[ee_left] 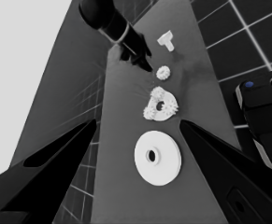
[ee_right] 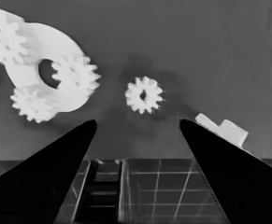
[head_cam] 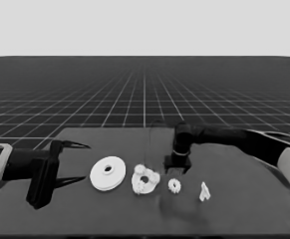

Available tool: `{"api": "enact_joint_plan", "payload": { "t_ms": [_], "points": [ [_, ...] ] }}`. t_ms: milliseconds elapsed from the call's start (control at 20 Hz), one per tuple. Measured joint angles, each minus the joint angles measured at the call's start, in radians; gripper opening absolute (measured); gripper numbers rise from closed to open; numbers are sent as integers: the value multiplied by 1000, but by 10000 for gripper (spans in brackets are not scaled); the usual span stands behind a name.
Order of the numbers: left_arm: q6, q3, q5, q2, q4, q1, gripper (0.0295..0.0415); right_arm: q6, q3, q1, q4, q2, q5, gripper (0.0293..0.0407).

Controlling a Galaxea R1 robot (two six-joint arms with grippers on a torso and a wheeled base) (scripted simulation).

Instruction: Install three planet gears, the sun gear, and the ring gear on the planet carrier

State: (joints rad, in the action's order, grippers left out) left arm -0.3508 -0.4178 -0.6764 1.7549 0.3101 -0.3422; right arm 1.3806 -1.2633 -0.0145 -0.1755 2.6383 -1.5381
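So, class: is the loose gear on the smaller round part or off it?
Off. The loose gear lies flat on the table, apart from the smaller round part, which carries three gears; the right gripper hovers above it.

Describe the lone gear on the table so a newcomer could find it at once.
On the dark table, white parts lie in a row. Just under the right gripper lies the loose gear, alone between the smaller round part, which carries three gears, and the thin white piece.

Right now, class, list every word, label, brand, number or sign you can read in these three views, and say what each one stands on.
There are none: no view shows any writing.
The larger round part, the smaller round part with three gears on it, the loose gear and the thin white piece are plain white.
The table, left gripper and right gripper carry no markings.
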Motion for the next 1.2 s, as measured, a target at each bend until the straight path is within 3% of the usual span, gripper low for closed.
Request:
{"api": "enact_joint_plan", "payload": {
  "t_ms": [300,350,450,800,900,950,1200],
  "points": [
    [0,0,0,0,0,0,385,-11,25,-2,2,-34,2,385],
    [0,0,0,0,0,0,385,-31,-7,82,-87,-25,24,385],
    [0,0,0,0,0,0,385,-61,-61,174,-165,-10,54,385],
    [0,0,0,0,0,0,385,-81,-99,212,-201,2,75,385],
    [0,0,0,0,0,0,385,-81,-99,213,-202,2,75,314],
    [0,0,0,0,0,0,385,-81,-99,213,-202,2,75,310],
    [0,0,0,0,0,0,385,-81,-100,213,-202,2,75,310]
  ]
}}
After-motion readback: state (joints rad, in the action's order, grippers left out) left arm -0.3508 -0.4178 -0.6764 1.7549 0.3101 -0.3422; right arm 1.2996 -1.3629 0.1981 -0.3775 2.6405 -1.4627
